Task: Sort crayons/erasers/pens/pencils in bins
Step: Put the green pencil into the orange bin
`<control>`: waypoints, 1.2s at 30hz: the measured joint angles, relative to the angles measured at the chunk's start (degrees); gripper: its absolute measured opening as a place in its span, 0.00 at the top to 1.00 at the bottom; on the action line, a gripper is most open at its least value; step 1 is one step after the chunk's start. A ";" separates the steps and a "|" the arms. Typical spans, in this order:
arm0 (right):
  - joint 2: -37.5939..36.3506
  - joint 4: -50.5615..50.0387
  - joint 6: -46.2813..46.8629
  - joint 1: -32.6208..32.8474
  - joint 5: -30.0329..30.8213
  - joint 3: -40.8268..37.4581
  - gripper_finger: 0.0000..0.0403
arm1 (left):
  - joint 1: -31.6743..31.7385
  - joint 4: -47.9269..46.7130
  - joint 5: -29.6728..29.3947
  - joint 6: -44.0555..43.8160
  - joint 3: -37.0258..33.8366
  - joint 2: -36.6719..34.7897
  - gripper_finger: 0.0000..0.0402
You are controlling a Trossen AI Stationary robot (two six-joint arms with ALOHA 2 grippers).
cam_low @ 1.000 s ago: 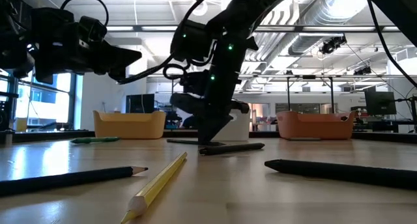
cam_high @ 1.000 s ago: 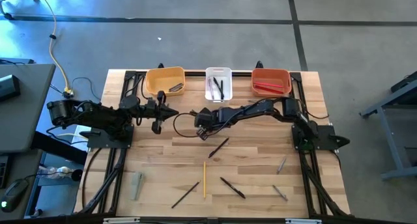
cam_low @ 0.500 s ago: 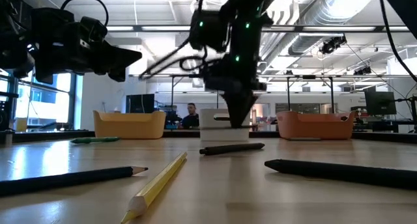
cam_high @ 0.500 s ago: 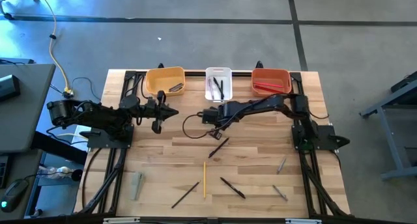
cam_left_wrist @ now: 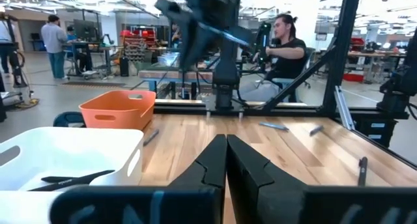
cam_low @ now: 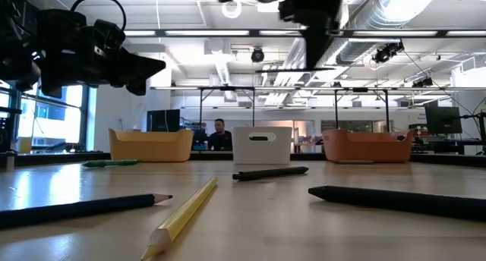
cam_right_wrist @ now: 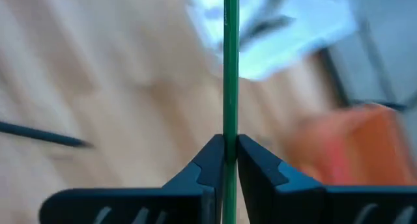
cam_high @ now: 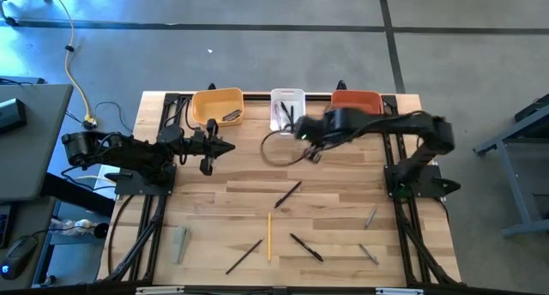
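Note:
My right gripper (cam_high: 305, 134) hangs high over the table's far middle, near the white bin (cam_high: 287, 109), shut on a green pen (cam_right_wrist: 230, 68). In the low view this gripper (cam_low: 315, 33) is at the top. My left gripper (cam_high: 225, 147) waits shut and level near the yellow-orange bin (cam_high: 218, 106); its fingers (cam_left_wrist: 226, 159) hold nothing. The red-orange bin (cam_high: 356, 102) stands at the far right with red pencils inside. Black pens lie in the white bin. A black pen (cam_high: 288, 194) and a yellow pencil (cam_high: 268, 237) lie flat on the table. My right gripper pinches the green pen's shaft (cam_right_wrist: 230, 129) between its two fingers. The fingers slant down from above. A long part of the pen sticks out past the fingertips, and the pen is lifted clear of the table.
More black sticks (cam_high: 244, 255) (cam_high: 306, 247), small grey pieces (cam_high: 371, 216) (cam_high: 368, 254) and a grey block (cam_high: 180, 243) lie on the near half. A green stick (cam_low: 110, 163) lies in front of the yellow-orange bin. People show in the room behind.
My right gripper has risen from just above the tabletop and gone toward the far right, toward the red-orange bin, rolling as it went and staying shut on the green pen. The black pen beneath it has stayed on the table.

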 joint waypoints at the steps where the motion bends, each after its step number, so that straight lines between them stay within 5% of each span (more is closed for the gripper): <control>1: -1.49 -2.05 -1.02 -1.18 1.36 0.00 0.93 | 0.00 0.00 0.00 0.00 0.00 0.00 1.00; 9: -11.66 -4.73 -17.36 -16.86 3.62 -10.54 0.93 | 0.00 -0.07 -0.04 -0.42 0.00 -0.02 1.00; 15: -17.50 10.45 -30.58 -32.59 2.52 -26.10 0.93 | 0.00 -0.22 -0.04 -0.37 0.00 0.00 1.00; 21: -16.83 25.10 -38.60 -45.63 -5.74 -33.95 0.93 | 0.00 -0.46 -0.07 0.00 0.00 0.00 1.00; 36: -7.32 34.91 -49.26 -51.23 -8.76 -37.88 0.93 | 0.00 -0.90 -1.67 0.02 0.00 -0.02 1.00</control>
